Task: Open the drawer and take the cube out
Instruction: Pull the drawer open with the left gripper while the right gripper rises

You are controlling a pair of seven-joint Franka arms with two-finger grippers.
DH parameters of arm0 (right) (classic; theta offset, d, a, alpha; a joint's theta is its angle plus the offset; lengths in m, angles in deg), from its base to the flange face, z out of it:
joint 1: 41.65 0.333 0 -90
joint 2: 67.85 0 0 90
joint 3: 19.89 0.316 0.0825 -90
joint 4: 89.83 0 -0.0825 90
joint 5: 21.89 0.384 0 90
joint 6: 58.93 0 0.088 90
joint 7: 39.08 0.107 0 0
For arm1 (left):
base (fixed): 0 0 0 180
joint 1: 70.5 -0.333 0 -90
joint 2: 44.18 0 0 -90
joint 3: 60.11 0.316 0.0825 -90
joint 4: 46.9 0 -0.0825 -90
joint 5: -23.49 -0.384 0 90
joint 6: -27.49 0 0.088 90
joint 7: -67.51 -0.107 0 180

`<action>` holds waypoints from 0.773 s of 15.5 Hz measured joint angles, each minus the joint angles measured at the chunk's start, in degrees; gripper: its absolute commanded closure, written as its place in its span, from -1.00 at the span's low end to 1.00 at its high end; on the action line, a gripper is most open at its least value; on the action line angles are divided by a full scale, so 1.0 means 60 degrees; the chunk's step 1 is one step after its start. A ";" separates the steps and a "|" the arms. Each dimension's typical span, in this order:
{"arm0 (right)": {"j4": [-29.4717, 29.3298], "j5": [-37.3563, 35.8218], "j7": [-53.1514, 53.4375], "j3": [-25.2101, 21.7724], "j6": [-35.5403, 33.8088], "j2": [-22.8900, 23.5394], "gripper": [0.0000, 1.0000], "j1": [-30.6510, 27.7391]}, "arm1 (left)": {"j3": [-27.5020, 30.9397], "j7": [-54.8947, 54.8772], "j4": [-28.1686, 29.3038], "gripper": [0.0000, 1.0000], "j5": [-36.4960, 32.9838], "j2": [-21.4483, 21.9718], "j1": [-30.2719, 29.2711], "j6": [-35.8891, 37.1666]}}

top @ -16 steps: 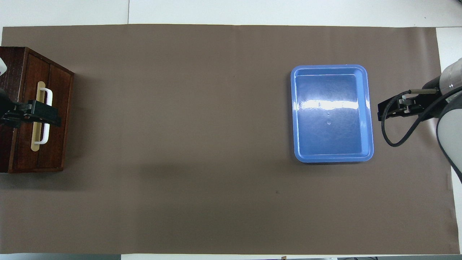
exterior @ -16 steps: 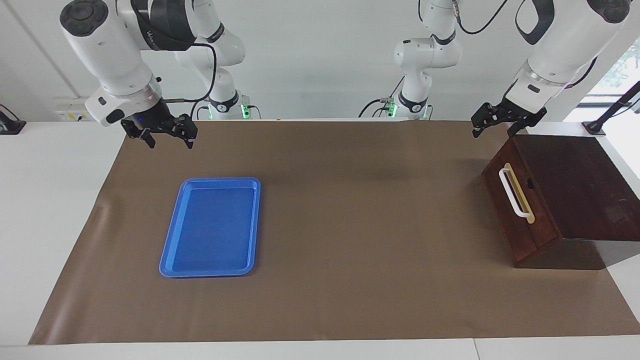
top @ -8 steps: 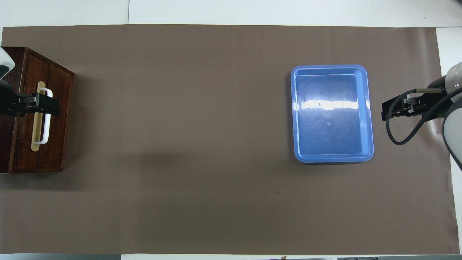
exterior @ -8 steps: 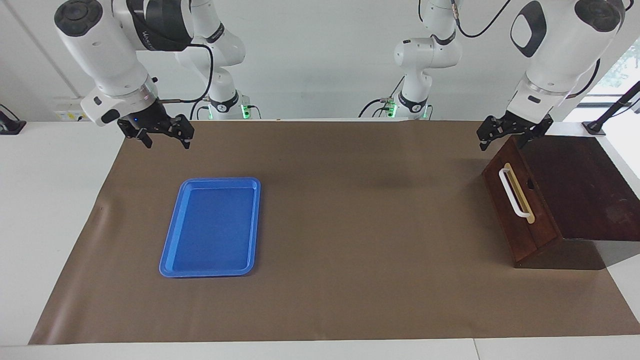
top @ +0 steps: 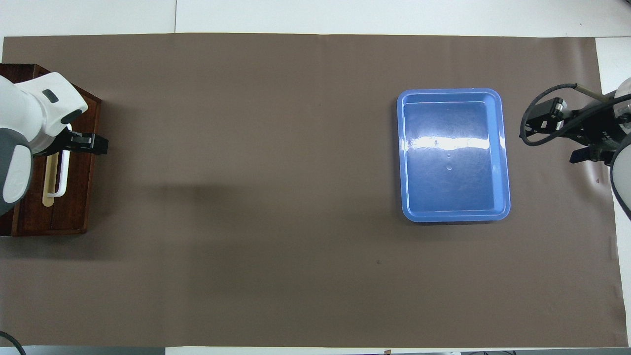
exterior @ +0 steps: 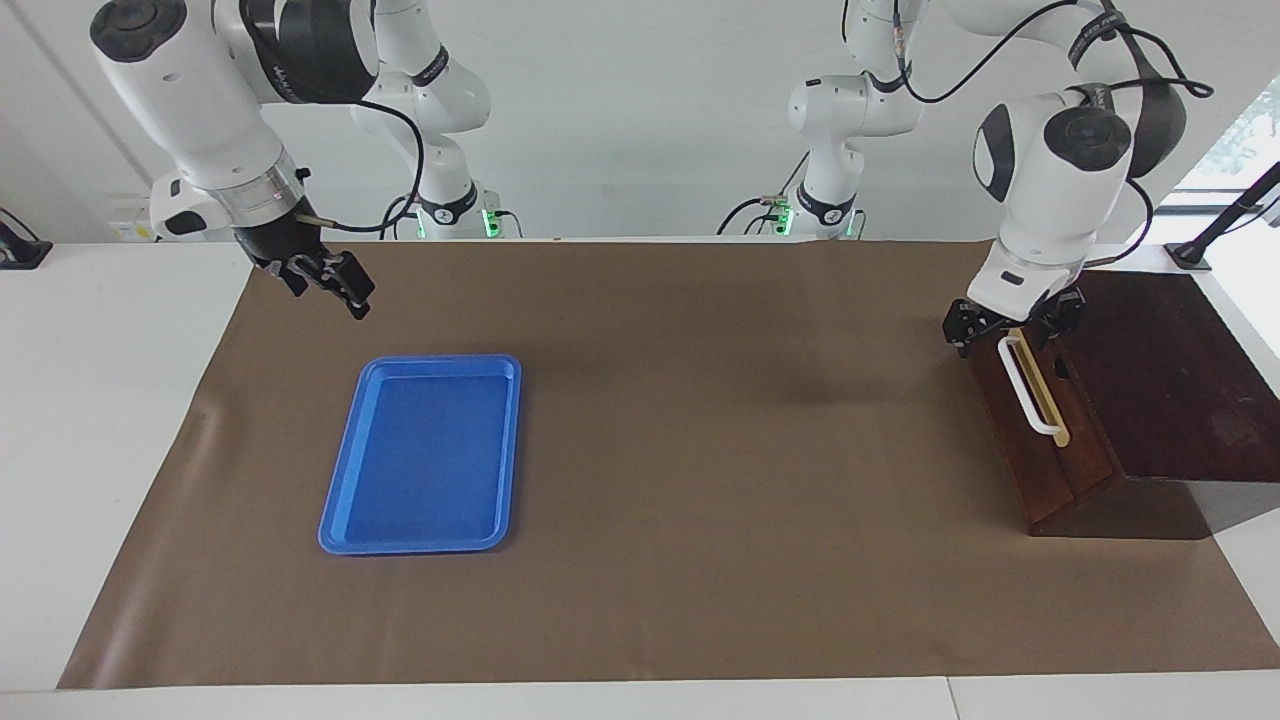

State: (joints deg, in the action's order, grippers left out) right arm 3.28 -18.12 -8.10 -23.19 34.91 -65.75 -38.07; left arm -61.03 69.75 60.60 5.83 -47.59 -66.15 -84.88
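The left gripper (exterior: pixel 1010 330) is now hanging over the white bar handle (exterior: pixel 1028 392) of the drawer (exterior: pixel 1040 440), having come down from above the box's (exterior: pixel 1160 390) top corner a second ago; its fingers are standing apart, one on each side of the handle, gripping nothing. The right gripper (exterior: pixel 335 285) has turned and edged toward the blue tray (exterior: pixel 420 455), and is now hovering over the brown mat (exterior: pixel 700 450) beside the tray, on its side away from the box, open and empty. The drawer is sitting shut at the left arm's end of the bench (exterior: pixel 100 420), and the cube is not showing in either view.

A matte brown mat is covering most of the white bench, with a faint crease near the right arm's end. A plain white wall is standing at the robots' end.

The box is dark, glossy reddish wood with an upright front; the handle is sitting on a tan strip. The tray is smooth, shallow plastic with rounded corners, catching glare in the overhead view.
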 measured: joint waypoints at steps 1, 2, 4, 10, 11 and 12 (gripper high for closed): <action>0.0009 0.0196 0.0499 0.0005 0.0055 0.0078 -1.00 0.0001 | 0.0012 0.0072 0.0276 -1.00 -0.0325 -0.0106 -0.0001 -0.0394; 0.0018 0.0390 0.0933 0.0004 0.0105 0.0180 -1.00 0.0000 | 0.0034 0.0125 0.0491 -1.00 -0.0690 -0.0213 -0.0005 -0.0713; 0.0031 0.0761 0.1806 0.0005 0.0271 0.0413 -1.00 0.0001 | 0.0073 0.0272 0.0753 -1.00 -0.1270 -0.0414 -0.0025 -0.1250; 0.0120 0.1574 0.4146 0.0048 0.0468 0.0850 -1.00 0.0253 | 0.0225 0.0456 0.1153 -1.00 -0.1473 -0.0557 -0.0032 -0.2019; 0.0127 0.1865 0.4747 0.0053 0.0471 0.0869 -1.00 0.0314 | 0.0315 0.0456 0.1210 -1.00 -0.1478 -0.0567 -0.0035 -0.2146; 0.0129 0.2093 0.5335 0.0055 0.0473 0.0875 -1.00 0.0389 | 0.0386 0.0456 0.1266 -1.00 -0.1483 -0.0581 -0.0040 -0.2243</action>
State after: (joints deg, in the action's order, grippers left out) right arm 4.05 -5.56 23.91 -22.86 37.74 -60.50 -35.74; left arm -58.72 72.49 68.20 -3.07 -51.08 -66.39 -98.34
